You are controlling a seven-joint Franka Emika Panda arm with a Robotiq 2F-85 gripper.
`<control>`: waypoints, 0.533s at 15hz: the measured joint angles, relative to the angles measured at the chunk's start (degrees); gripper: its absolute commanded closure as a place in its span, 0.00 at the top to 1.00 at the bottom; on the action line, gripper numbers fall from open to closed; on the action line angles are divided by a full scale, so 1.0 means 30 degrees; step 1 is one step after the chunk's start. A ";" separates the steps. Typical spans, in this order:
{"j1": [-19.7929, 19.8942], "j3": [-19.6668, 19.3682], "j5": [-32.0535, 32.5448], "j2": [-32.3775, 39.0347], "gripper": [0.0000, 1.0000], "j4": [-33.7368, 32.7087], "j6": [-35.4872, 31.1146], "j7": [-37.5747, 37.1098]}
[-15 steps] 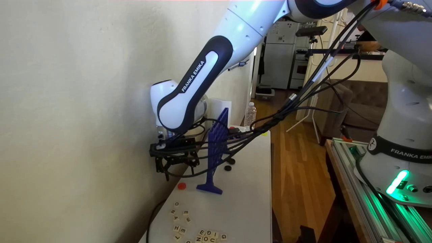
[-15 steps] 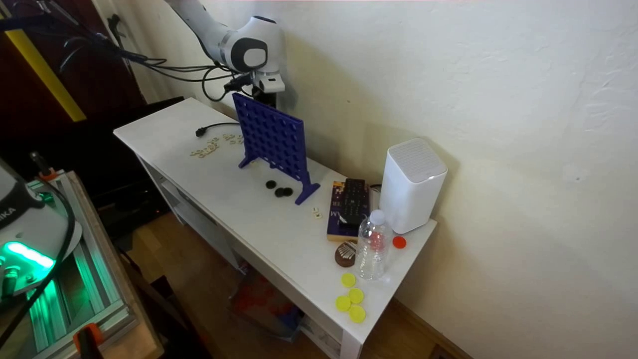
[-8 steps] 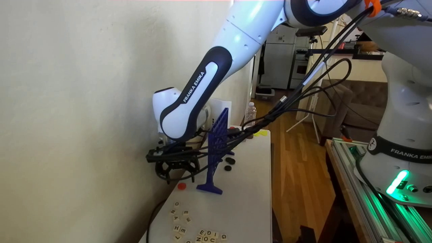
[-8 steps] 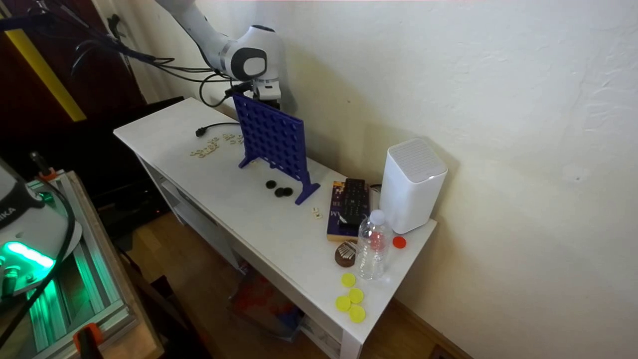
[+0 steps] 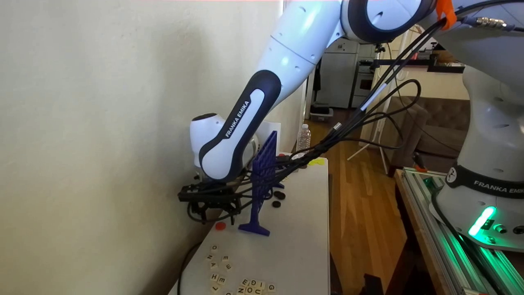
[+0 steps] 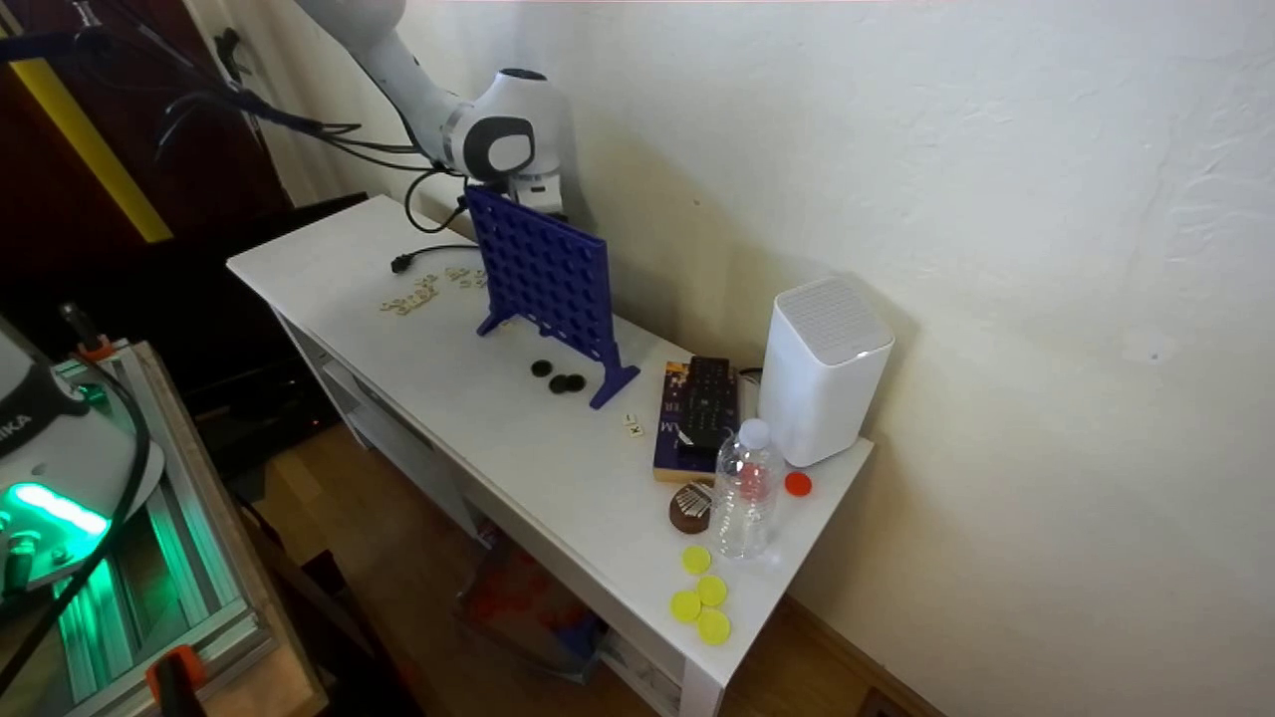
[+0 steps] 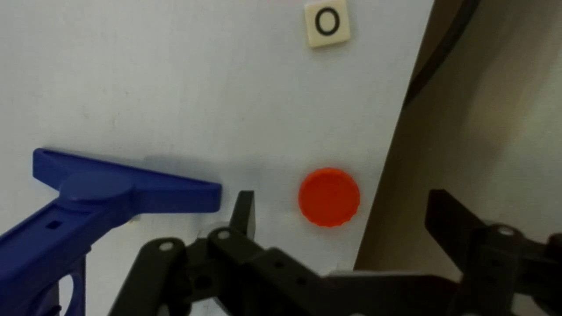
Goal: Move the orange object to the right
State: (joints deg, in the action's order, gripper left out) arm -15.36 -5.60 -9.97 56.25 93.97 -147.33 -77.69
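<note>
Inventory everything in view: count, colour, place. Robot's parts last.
Desk: one, white, along wall
Orange disc: one, orange-red, near desk's wall-side edge
Upright stand: one, blue, on desk
Dark discs: three, black, beside stand
Book: one, dark blue, on desk
Remote: one, black, on book
Letter tiles: many, cream, scattered at one end, two near book
Cable plug: one, black, near tiles
Box: one, white, by wall
Bottle: one, clear, near box
Tined instrument: one, brown, beside bottle
Yellow discs: four, yellow, near bottle
Red disc: at least one, red, beside box
Sofa: one, brown, background
Fridge: one, pale, background
Bench: one, brown, apart from desk
Base: one, white, on bench
Arm: one, white, over desk
Gripper: one, black, open near orange disc
</note>
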 measured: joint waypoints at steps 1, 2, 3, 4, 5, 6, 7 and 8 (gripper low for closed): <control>-0.0076 -0.0093 0.0008 0.0073 1.00 -0.0028 -0.0030 -0.0231; -0.0157 -0.0176 0.0011 0.0135 1.00 -0.0057 -0.0050 -0.0435; -0.0226 -0.0237 0.0017 0.0180 1.00 -0.0080 -0.0056 -0.0611; -0.0281 -0.0275 0.0025 0.0215 1.00 -0.0107 -0.0057 -0.0747; -0.0323 -0.0296 0.0033 0.0256 1.00 -0.0150 -0.0058 -0.0884; -0.0347 -0.0305 0.0040 0.0283 1.00 -0.0176 -0.0060 -0.0992; -0.0363 -0.0307 0.0042 0.0307 1.00 -0.0195 -0.0078 -0.1060; -0.0373 -0.0312 0.0043 0.0338 1.00 -0.0215 -0.0100 -0.1100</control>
State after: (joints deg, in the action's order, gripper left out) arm -16.47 -6.54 -9.84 57.26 93.33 -147.64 -80.99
